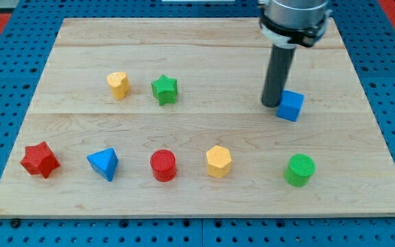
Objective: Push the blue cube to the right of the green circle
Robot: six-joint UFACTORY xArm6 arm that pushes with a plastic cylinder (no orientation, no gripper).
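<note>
The blue cube (290,106) sits on the wooden board at the view's right, above the middle row. The green circle (300,169), a short green cylinder, stands below it near the view's bottom right. My tip (271,104) is the lower end of the dark rod and rests on the board just left of the blue cube, touching or almost touching its left face. The green circle is well below the tip.
A yellow block (118,84) and a green star (164,89) lie at the upper left. Along the bottom row are a red star (40,160), a blue triangle (103,163), a red cylinder (163,165) and a yellow hexagon (219,161). The board's right edge (379,123) is near.
</note>
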